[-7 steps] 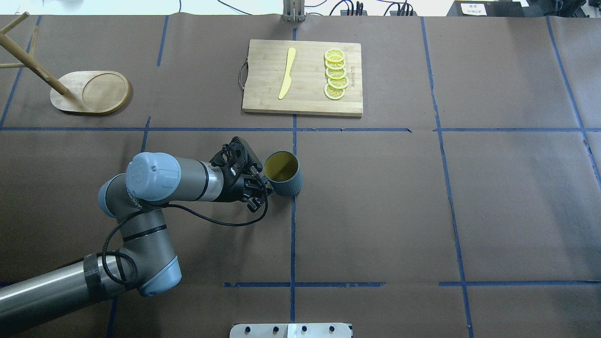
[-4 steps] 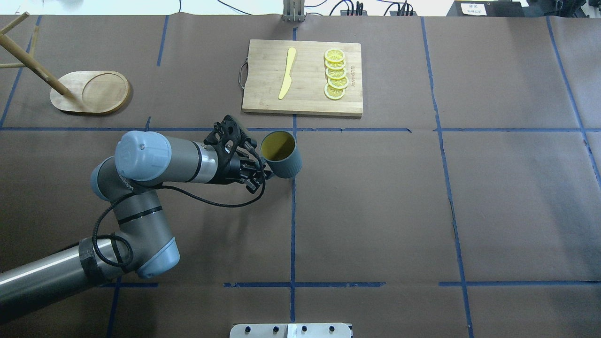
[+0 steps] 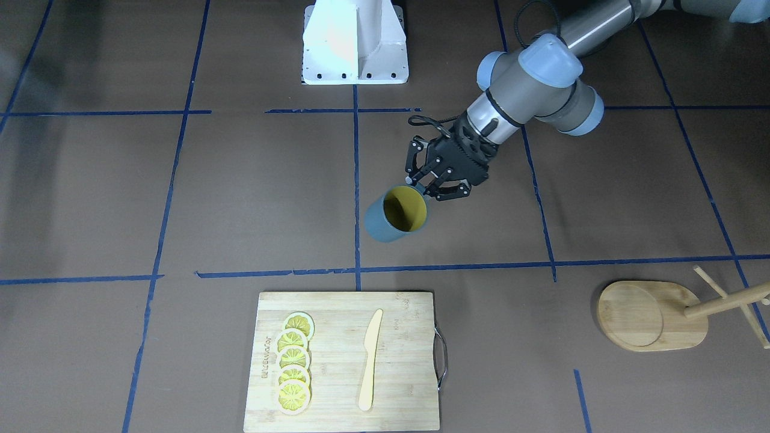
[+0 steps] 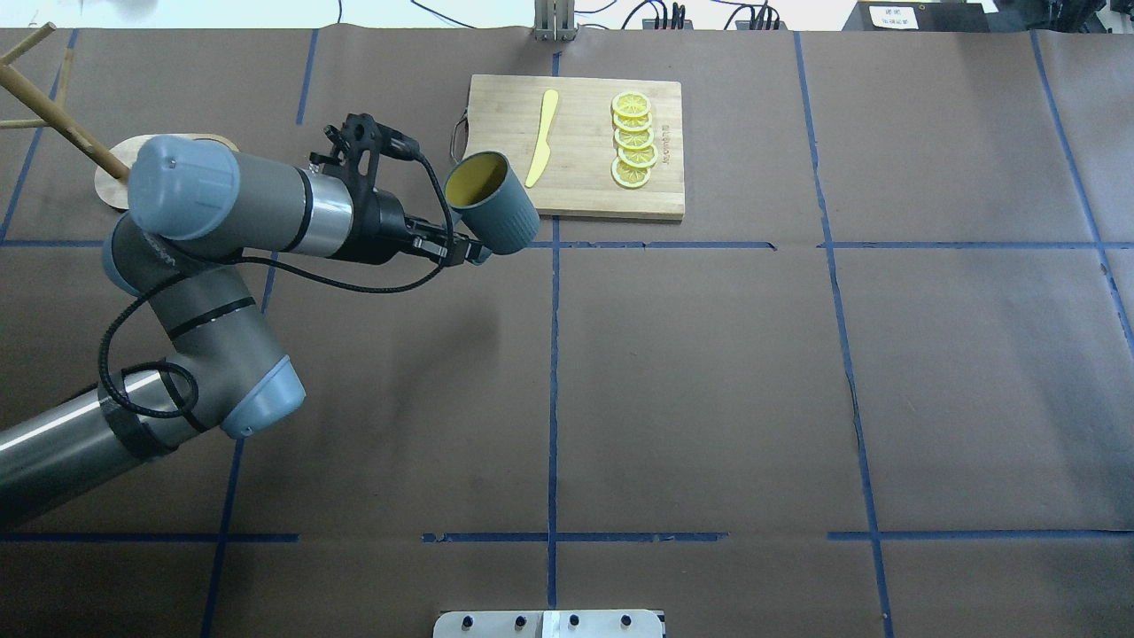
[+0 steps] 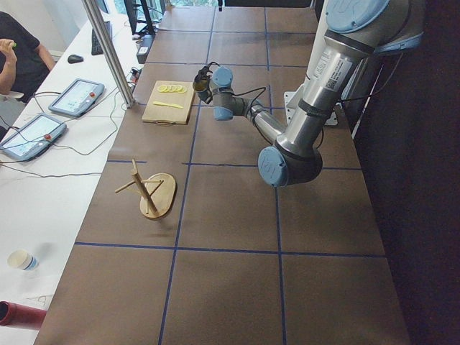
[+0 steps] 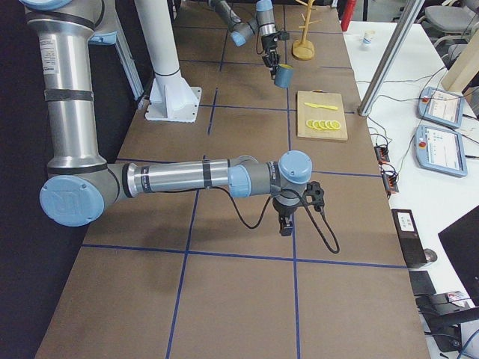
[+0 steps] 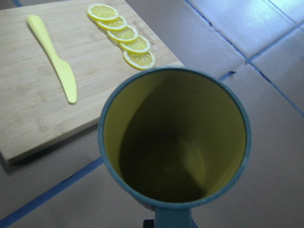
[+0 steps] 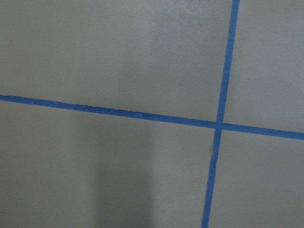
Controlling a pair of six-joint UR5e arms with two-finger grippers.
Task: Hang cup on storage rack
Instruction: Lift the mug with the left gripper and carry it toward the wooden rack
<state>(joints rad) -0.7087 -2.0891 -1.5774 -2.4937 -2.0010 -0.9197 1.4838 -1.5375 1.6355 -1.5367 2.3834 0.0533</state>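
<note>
The cup (image 4: 493,204), dark teal-grey with a yellow inside, hangs tilted in the air near the cutting board's near-left corner. My left gripper (image 4: 468,252) is shut on its handle; from the front the fingers (image 3: 434,191) clamp at the rim of the cup (image 3: 397,214). The left wrist view is filled by the cup (image 7: 175,137), mouth toward the camera. The storage rack (image 3: 652,316) stands at the far left of the table; from overhead my arm covers part of its base (image 4: 108,186). My right gripper (image 6: 285,222) shows only from the side, low over the table; open or shut, I cannot tell.
A bamboo cutting board (image 4: 576,146) with a metal handle lies at the far middle, carrying a yellow knife (image 4: 541,137) and several lemon slices (image 4: 633,140). Blue tape lines cross the brown table cover. The robot's white base (image 3: 354,42) stands at the near edge.
My left arm has lifted the cup off the table and carried it away from the robot and to the left, up to the board's corner. The cup is now tilted more.
</note>
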